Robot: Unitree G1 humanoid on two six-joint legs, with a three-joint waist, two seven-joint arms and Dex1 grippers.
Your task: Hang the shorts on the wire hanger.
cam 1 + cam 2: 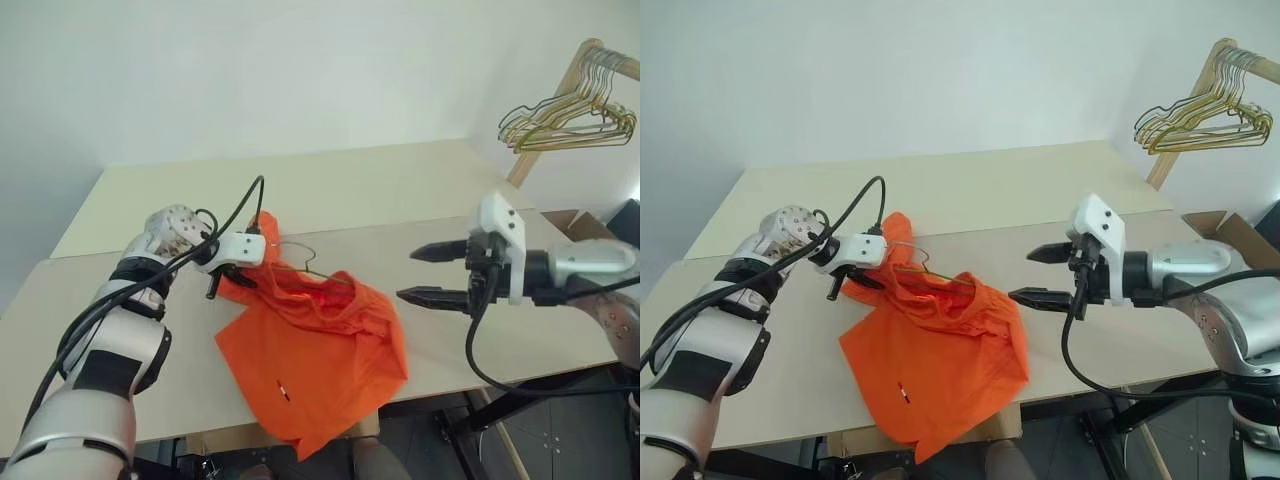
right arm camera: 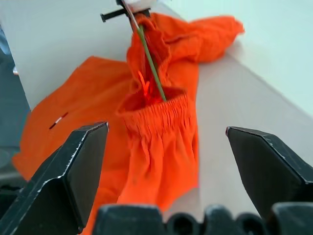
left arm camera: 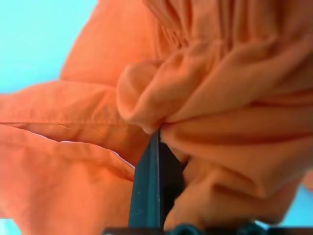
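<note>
On the table (image 1: 120,200), I see the shorts (image 1: 320,360) draped, hanger (image 1: 300,262) wire inside their waistband. My left gripper (image 1: 232,272) pinches their far corner. My right gripper (image 1: 432,272), jaws wide and empty, hovers just beside the waistband, facing it.

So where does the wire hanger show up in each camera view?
Left eye: wire hanger pokes from the shorts beside the left gripper.
Right eye: the same, left of centre.
Left wrist: hidden by fabric.
Right wrist: greenish wire entering the waistband.
Shared landmark: the shorts.
</note>
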